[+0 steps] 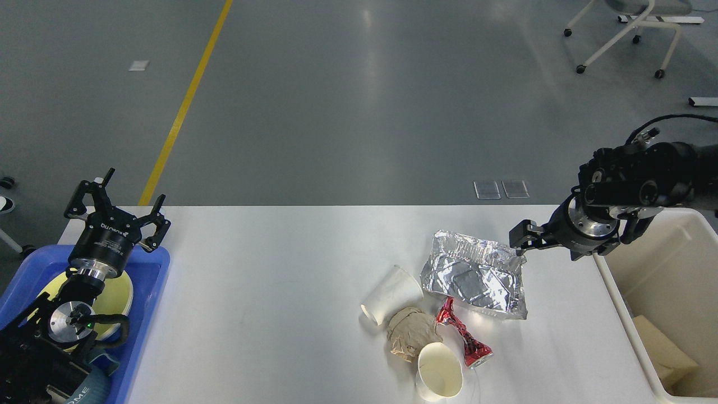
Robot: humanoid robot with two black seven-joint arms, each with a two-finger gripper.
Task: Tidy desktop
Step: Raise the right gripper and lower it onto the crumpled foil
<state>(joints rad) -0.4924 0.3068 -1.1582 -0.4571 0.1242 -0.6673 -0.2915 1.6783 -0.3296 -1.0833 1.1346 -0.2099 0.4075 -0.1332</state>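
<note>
Right gripper (520,240) — seen end-on, so I cannot tell its spread — hangs at the crumpled foil tray's (474,276) far-right corner on the white desktop (269,292). Reaching step, I judge; next, clamp the foil for the bin (667,280) on the right.

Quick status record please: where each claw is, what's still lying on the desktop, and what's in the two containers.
left claw: open, empty, above far end of blue tray
right claw: at upper right corner of foil wrapper; open or shut cannot tell
desktop: foil wrapper, tipped white cup, crumpled brown paper, crushed red can, second white cup
blue tray: yellow plate, partly hidden by left arm
cream bin: beige item inside, at right table end
</note>
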